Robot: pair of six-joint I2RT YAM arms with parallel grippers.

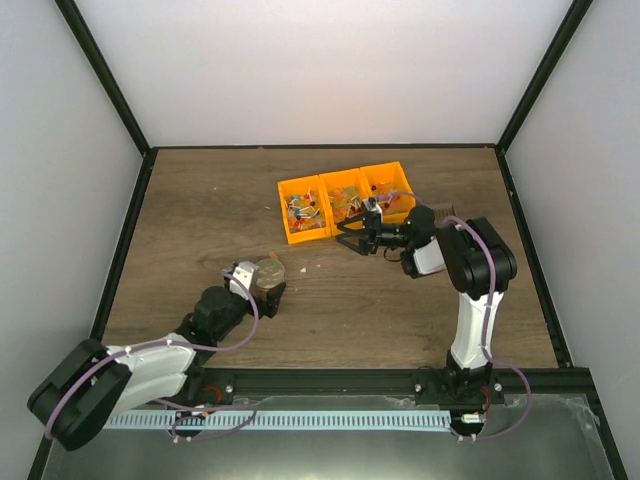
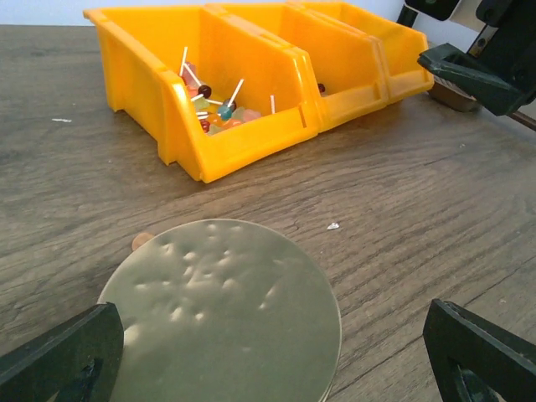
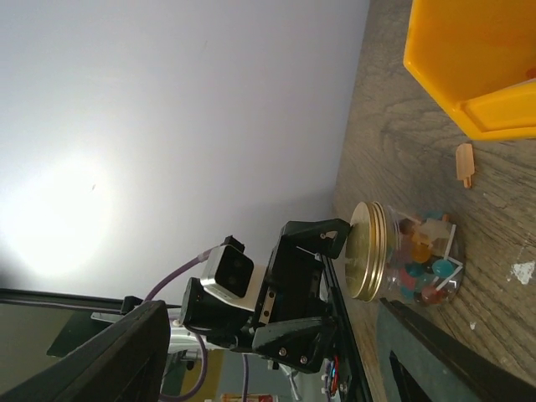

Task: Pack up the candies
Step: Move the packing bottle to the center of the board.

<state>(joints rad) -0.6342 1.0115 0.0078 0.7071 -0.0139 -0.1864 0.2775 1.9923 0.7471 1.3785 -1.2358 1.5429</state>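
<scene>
Candies (image 1: 305, 212) on white sticks lie in three joined orange bins (image 1: 345, 177); in the left wrist view they (image 2: 219, 113) show in the nearest bin (image 2: 243, 151). More candies (image 3: 423, 260) fill a clear jar (image 3: 444, 280) standing upright under a gold lid (image 2: 226, 310). My left gripper (image 1: 262, 285) is open, its fingers (image 2: 477, 347) wide on either side of the lid. One fingertip (image 3: 339, 233) is close against the lid's rim. My right gripper (image 1: 348, 236) is open and empty, low in front of the middle bin, facing the jar.
A small tan piece (image 3: 465, 163) and a white crumb (image 2: 333, 225) lie on the wood table between the jar and the bins. Dark frame rails (image 1: 120, 230) run along the table's sides. The right gripper (image 2: 477, 75) shows at the left wrist view's upper right.
</scene>
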